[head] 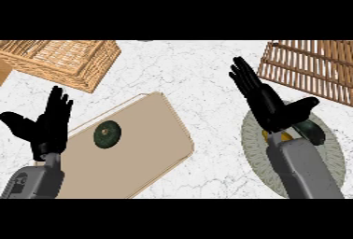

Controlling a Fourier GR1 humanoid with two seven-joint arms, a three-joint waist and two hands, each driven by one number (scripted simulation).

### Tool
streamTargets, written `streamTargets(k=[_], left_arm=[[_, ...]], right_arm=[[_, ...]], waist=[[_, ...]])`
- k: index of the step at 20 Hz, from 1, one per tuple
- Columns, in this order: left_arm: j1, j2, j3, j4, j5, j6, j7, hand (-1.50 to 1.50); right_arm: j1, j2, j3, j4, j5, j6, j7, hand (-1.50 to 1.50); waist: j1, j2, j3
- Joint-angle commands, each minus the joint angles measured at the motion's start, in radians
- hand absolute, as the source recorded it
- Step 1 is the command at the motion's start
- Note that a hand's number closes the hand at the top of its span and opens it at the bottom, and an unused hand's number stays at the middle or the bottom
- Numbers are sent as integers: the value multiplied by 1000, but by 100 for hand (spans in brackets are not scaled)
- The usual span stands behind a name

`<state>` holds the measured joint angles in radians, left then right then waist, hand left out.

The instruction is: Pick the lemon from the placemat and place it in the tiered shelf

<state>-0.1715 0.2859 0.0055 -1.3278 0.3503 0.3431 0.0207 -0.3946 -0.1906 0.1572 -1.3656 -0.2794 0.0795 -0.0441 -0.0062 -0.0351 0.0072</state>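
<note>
At the far left the left hand [48,126] rests open near the edge, fingers straight and pointing up, thumb spread out, holding nothing. Above it, in the top left corner, a woven basket [62,58] stands on the white marbled counter [200,84]. Just right of the left hand a tan board [151,140] lies at an angle, and a dark green round thing [107,134] sits on its left part, apart from the hand.

Further right, the right hand [269,105] is spread wide, fingers straight and pointing up and to the left, thumb stretched out to the right; it has hold of nothing. It hangs over the upper left part of a round grey-green placemat [331,149]. The lemon [266,136] lies on this placemat and shows only as a small yellow sliver at the base of the palm, beside the wrist, which hides most of it. Whether the hand touches it cannot be told. A dark oblong thing [314,133] lies on the placemat under the thumb. In the top right corner stands the slatted wooden shelf [310,70], well apart from the lemon.
</note>
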Motion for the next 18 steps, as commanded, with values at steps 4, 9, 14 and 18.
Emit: streamTargets(k=[4, 9, 14, 18], left_arm=[[-37, 33, -157, -63, -131, -78, -35, 0], [-38, 53, -185, -39, -152, -109, -34, 0], [-16, 38, -273, -87, -207, -135, -55, 0], [-26, 20, -290, -95, -219, -149, -28, 0]], right_arm=[[-103, -271, 24, -33, 102, 201, 63, -150], [-114, -418, -15, -27, 260, 128, 33, 150], [0, -388, -139, 136, 396, -129, -295, -150], [-16, -415, -258, 315, 258, 12, -570, -150]], waist=[[-3, 30, -7], [-68, 5, -33], [12, 45, -2], [18, 41, -5]])
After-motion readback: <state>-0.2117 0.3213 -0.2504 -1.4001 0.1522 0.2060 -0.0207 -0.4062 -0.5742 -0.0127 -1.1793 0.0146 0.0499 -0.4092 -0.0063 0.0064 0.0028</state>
